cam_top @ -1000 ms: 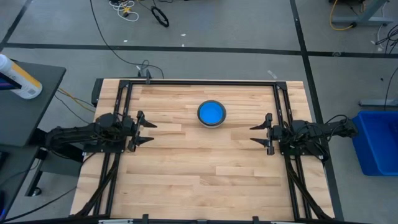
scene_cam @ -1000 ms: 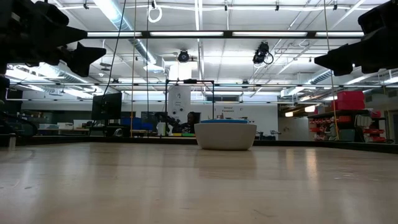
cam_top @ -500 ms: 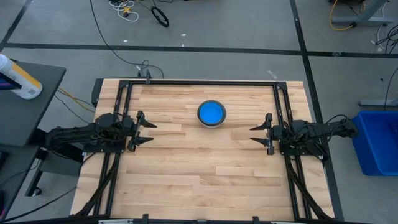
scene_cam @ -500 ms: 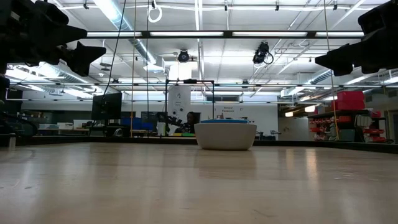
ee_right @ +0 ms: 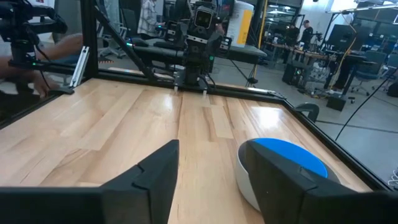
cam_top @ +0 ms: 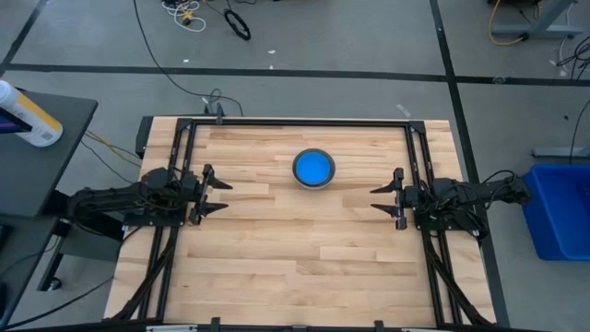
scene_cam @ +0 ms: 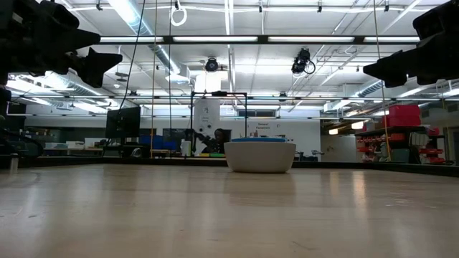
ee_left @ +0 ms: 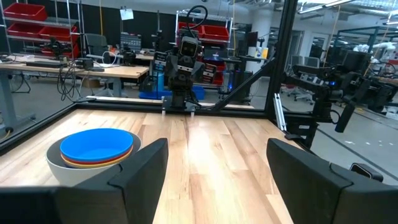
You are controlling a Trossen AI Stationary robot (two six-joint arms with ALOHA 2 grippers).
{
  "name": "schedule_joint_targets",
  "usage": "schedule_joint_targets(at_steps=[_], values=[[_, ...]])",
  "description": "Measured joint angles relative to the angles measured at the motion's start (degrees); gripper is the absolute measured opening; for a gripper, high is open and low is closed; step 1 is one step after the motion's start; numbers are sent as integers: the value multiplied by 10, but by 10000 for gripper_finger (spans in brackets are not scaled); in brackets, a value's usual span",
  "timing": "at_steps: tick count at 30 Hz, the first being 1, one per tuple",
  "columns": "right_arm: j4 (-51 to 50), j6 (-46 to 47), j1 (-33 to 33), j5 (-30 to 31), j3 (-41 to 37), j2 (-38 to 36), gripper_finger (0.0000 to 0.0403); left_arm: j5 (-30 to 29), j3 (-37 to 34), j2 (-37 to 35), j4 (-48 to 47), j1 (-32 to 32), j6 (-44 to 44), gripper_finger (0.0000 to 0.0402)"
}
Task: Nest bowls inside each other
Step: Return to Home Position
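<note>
Stack of small round plastic bowls [cam_top: 313, 169] sits on the far half of the wooden tabletop [cam_top: 304, 267], roughly midway between left and right, and honestly it looks done. Top-down you only get the light blue bowl [cam_top: 313, 167] with a thin grey ring around it. The left wrist camera shows more: the grey bowl [ee_left: 71, 176] on the outside, a red bowl rim [ee_left: 93, 163] peeking out just under the light blue one, and maybe a yellowish edge below that. The dark blue one I can't make out at all, so I can't swear all five are in there.

The left hand [cam_top: 227, 196] hovers at the left side of the tabletop, fingers spread wide with nothing between them. The right hand [cam_top: 373, 199] mirrors it on the right side, also spread and empty. Both are well apart from the stack.

What could go wrong from here? Not much, I think. Biggest worry is a bowl inside sitting cocked rather than fully seated, though from table level the top rim looks flat. Other one: if either arm swings inward or dips while parking, a fingertip could clip the grey bowl and skid the whole stack across the smooth wood. Light plastic like that would probably slide easily.
</note>
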Motion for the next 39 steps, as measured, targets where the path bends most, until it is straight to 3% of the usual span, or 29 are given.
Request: schedule_joint_targets(at_steps=[39], values=[[0,0,0,0,0,0,257,0,0,0,0,0,0,279]])
